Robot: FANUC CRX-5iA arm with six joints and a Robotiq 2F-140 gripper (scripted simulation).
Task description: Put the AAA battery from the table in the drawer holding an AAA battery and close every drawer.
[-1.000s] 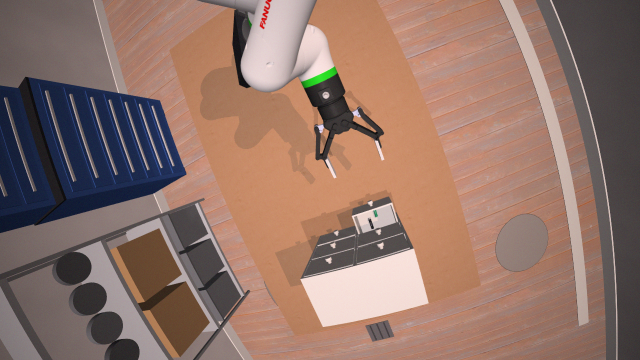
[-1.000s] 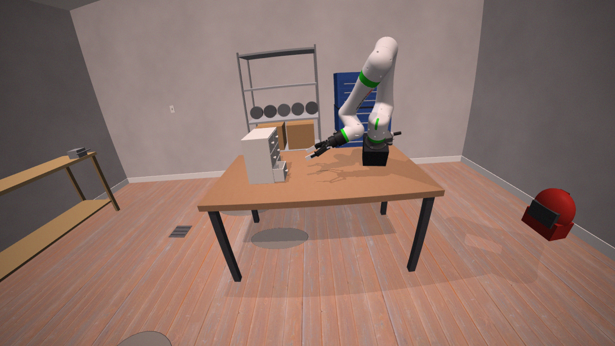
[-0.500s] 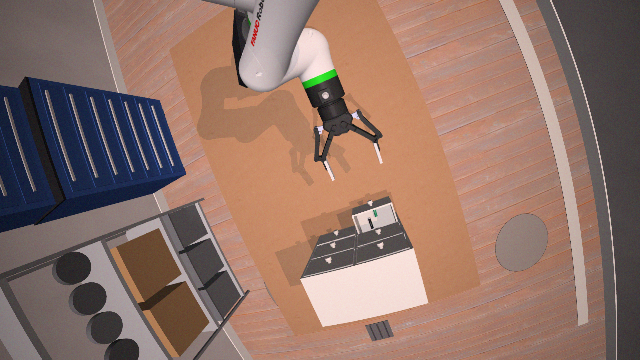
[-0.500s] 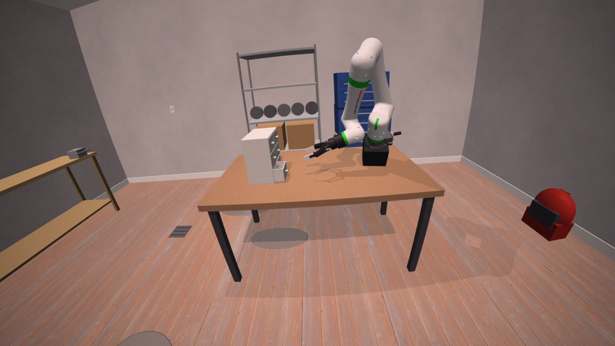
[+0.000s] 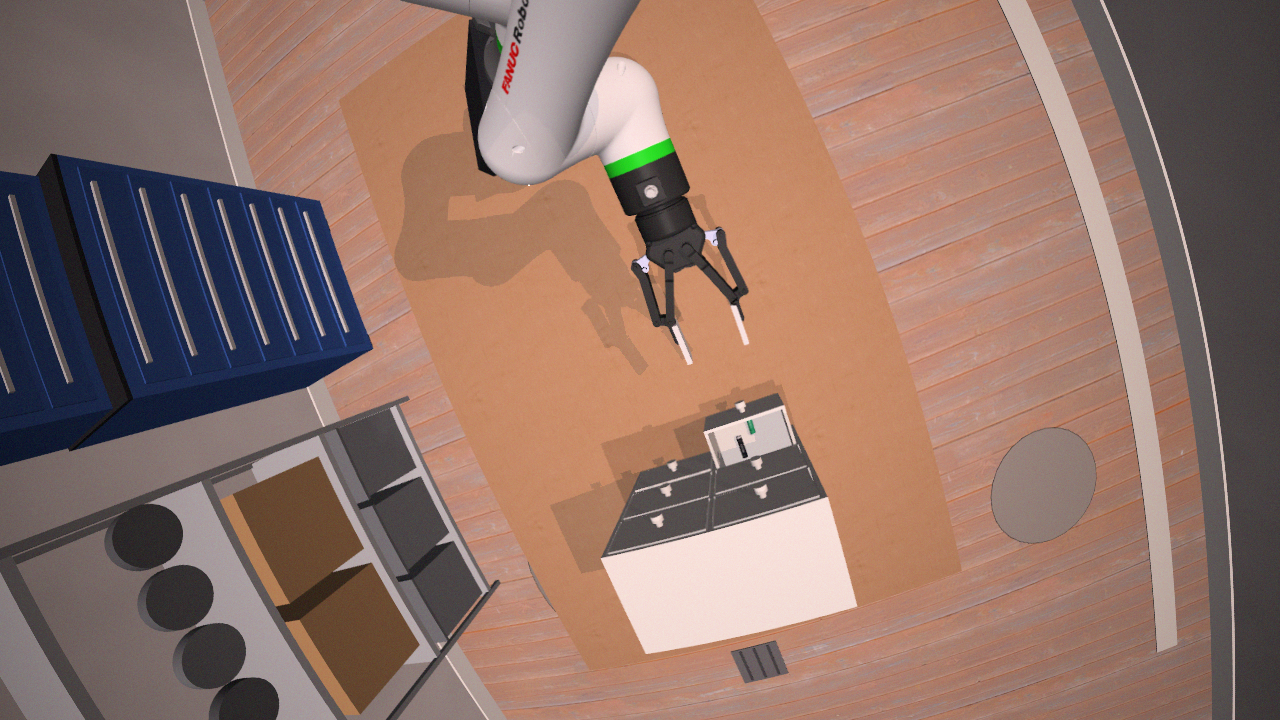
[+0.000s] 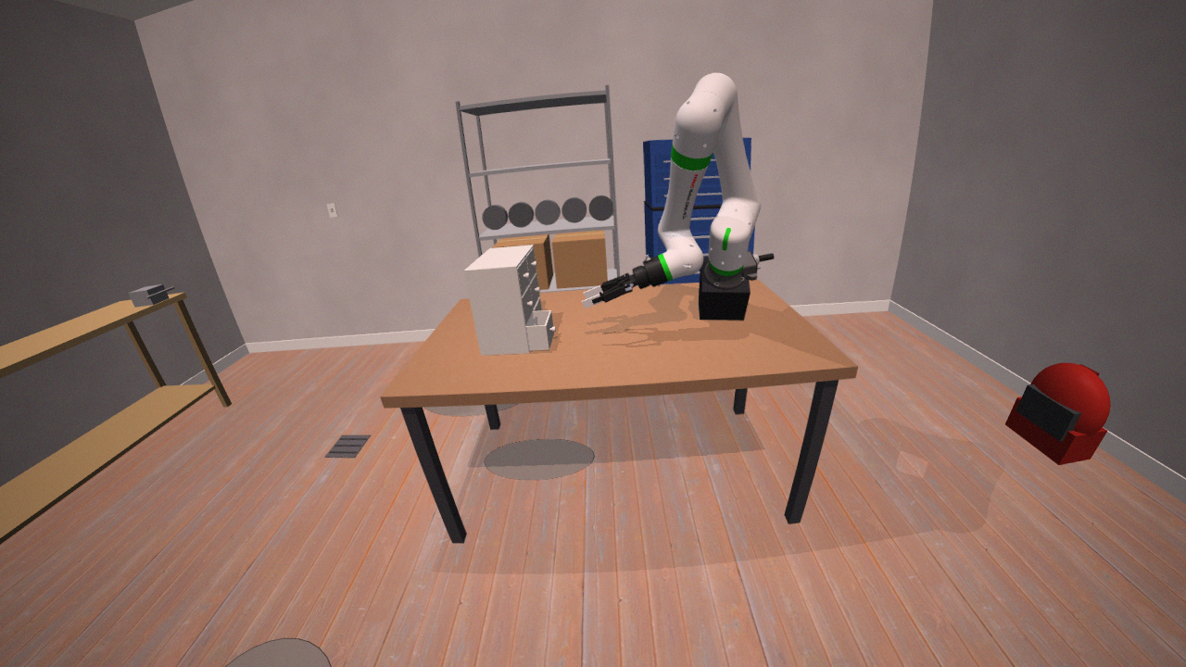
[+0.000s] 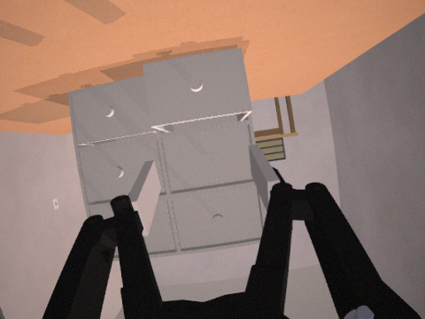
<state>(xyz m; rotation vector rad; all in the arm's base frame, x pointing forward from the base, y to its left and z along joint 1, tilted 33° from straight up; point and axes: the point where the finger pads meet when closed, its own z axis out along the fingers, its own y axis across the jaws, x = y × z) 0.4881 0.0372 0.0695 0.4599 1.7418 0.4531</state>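
green cylinder [image 5: 750, 427] and black cylinder [image 5: 741, 445], presumably the paired aaa batteries, lie in the open drawer [image 5: 742, 416] [image 6: 540, 333] [image 7: 177, 99]: likely light, rigid, smooth, apt to roll, best gripped across mid-barrel; pincer [image 5: 716, 352] [image 6: 588, 296] [image 7: 203, 167] part-spread, holding nothing, apart from the chest [image 5: 729, 573] [image 6: 499, 310] [image 7: 212, 166].
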